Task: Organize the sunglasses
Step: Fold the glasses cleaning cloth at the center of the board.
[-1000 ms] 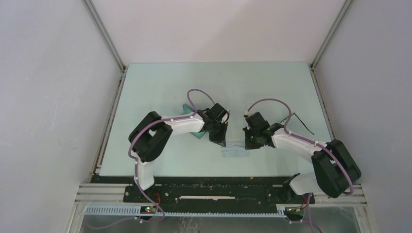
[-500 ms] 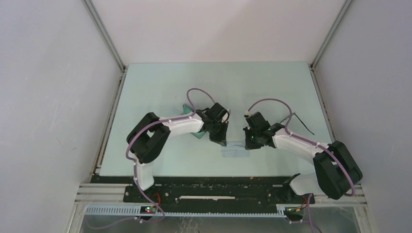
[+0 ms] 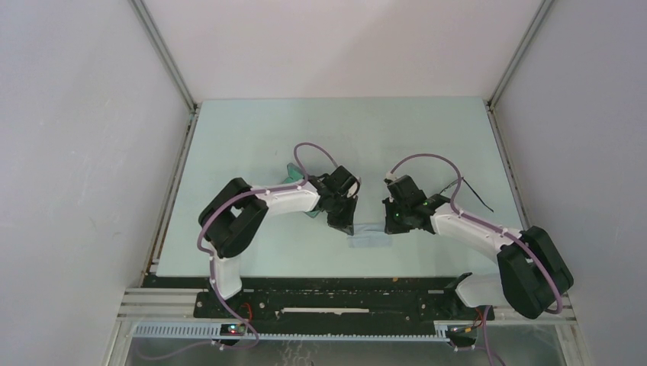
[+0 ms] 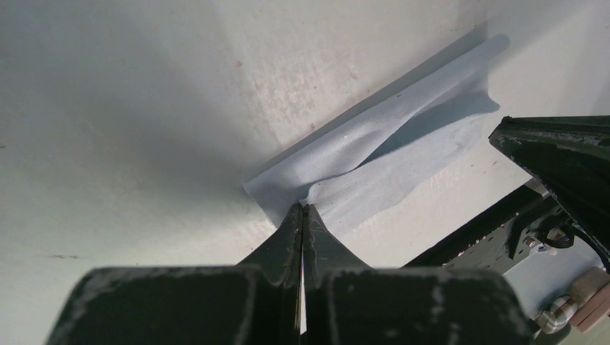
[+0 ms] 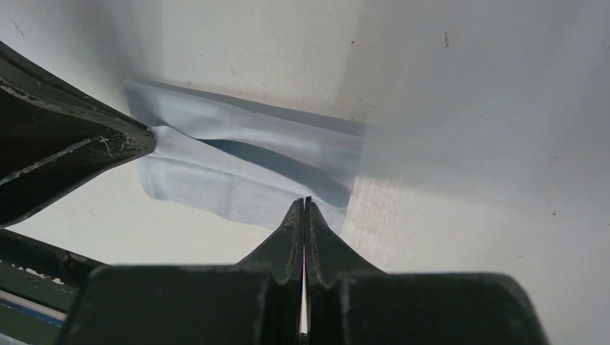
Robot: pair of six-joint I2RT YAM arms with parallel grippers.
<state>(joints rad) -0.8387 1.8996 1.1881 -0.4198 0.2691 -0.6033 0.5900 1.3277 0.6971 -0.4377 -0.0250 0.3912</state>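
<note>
Cloth [image 3: 369, 236] ridged up between hands: my left hand [image 4: 303, 208] pinches one end, my right hand [image 5: 306, 202] pinches other end. I see sunglasses [image 3: 476, 194] flat on desk [image 3: 252, 145], well right of cloth, untouched.

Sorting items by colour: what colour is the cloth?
Pale blue cloth, clearest in the right wrist view.

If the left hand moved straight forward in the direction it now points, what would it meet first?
The blue cloth: the left hand is shut on its near edge, so the fold lies directly ahead, with the table probably just beneath. The right hand stands off to the side.
</note>
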